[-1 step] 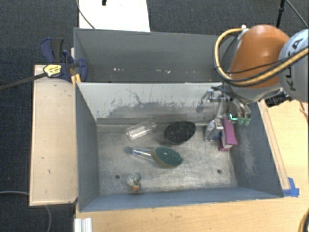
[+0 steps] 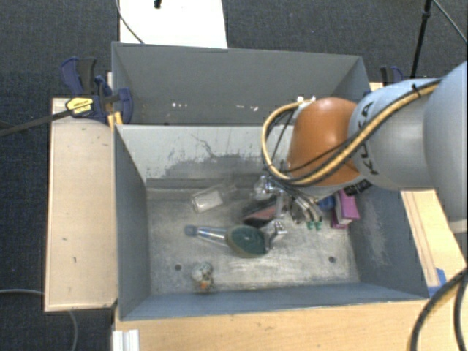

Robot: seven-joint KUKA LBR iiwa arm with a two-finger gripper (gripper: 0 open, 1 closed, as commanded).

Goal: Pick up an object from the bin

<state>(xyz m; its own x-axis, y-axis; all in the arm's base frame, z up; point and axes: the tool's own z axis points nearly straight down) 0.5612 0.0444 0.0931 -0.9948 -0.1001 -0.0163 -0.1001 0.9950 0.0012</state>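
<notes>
The reaching step is being carried out: the pincer (image 2: 270, 210) is being held low in the bin (image 2: 131, 225), right of the middle of its floor, under the orange wrist cover (image 2: 322, 141). A dark flattish thing (image 2: 256, 213) is being partly covered by it, and a dark green round-headed brush (image 2: 247, 240) with a bluish handle is lying just beside it, toward the near wall. How wide the pincer is standing, and whether anything is being gripped, cannot be told, since its tip is being crowded by wrist parts and cables. A clear plastic piece (image 2: 207, 198) is lying near, to the left, and a purple block (image 2: 346, 206) beside the arm. The dark thing is probably the likeliest pick. For the next move, a firm closing round one thing is being called for, then a straight lift clear of the walls.
</notes>
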